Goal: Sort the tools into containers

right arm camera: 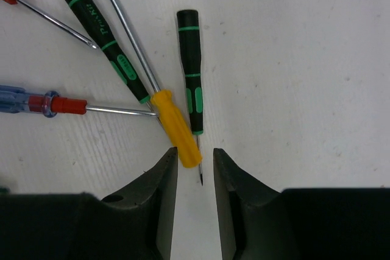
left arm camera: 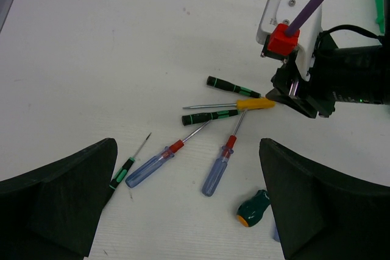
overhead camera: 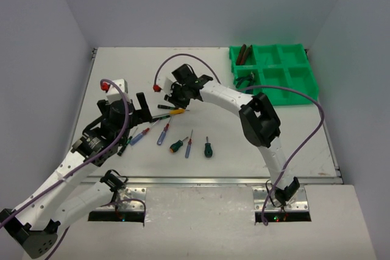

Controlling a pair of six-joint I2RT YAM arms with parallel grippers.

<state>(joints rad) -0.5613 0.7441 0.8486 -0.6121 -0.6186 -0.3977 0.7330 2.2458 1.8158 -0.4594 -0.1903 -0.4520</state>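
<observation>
The right tool (right arm camera: 195, 155) stands narrowly open and clamps nothing. Its fingertips straddle the butt of the yellow-handled screwdriver (right arm camera: 173, 127) and the tip of a slim black-green screwdriver (right arm camera: 190, 59) just beside it. A second black-green screwdriver (right arm camera: 100, 28) touches the yellow one on the counter (overhead camera: 122, 71). The left tool (left arm camera: 187, 168) hangs wide open and empty above the blue-handled screwdrivers (left arm camera: 216, 172). The green tray (overhead camera: 304, 83) sits at the far right, well apart. Its contents are hard to make out.
</observation>
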